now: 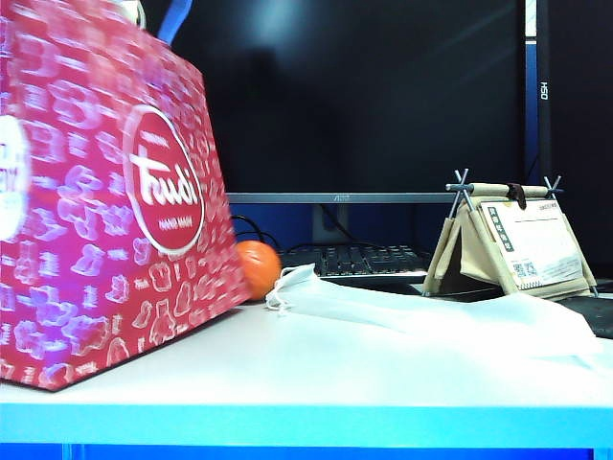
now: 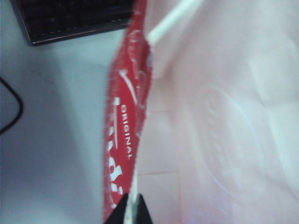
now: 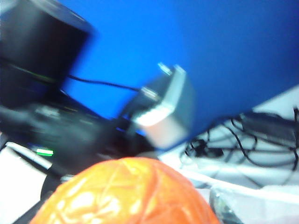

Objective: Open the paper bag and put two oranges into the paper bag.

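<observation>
The magenta paper bag [image 1: 115, 211] with white prints stands tilted at the table's left. My left gripper [image 2: 132, 196] is shut on its top rim, with the thin edge pinched between the two black tips. In the left wrist view the bag's red outer side [image 2: 124, 116] and pale inside [image 2: 210, 140] show, with a white cord handle [image 2: 173, 21]. One orange [image 1: 257, 268] lies on the table behind the bag. Another orange [image 3: 126, 193] fills the place of my right gripper's jaws and hides the fingers. It stays sharper than the blurred background.
A flat white fabric bag [image 1: 431, 321] lies across the table's middle and right. Behind it are a black keyboard [image 1: 364, 257], a monitor [image 1: 364, 96] and a tent-shaped card stand [image 1: 512, 244]. A black cable [image 2: 14, 107] curls on the table beside the bag.
</observation>
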`<move>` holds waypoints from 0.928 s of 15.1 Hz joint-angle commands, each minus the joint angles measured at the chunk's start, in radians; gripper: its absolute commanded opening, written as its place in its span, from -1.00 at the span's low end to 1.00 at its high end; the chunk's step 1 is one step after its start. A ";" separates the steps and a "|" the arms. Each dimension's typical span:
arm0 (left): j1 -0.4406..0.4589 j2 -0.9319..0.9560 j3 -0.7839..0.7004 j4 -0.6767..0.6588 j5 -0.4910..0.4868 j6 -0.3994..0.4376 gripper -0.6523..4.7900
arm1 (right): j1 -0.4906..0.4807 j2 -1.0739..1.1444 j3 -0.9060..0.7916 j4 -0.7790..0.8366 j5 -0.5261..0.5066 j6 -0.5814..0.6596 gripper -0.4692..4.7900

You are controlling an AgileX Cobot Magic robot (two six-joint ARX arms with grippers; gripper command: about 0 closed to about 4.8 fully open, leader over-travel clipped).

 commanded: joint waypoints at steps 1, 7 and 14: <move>0.001 -0.003 0.003 0.007 0.070 0.000 -0.78 | 0.000 0.025 0.005 -0.054 0.072 -0.014 -0.83; 0.001 -0.003 0.003 0.023 0.070 0.000 -0.78 | -0.018 0.041 0.005 -0.079 0.139 -0.066 -0.83; 0.001 -0.003 0.003 0.031 0.054 0.001 -0.78 | -0.018 0.079 0.005 -0.070 0.079 -0.044 0.40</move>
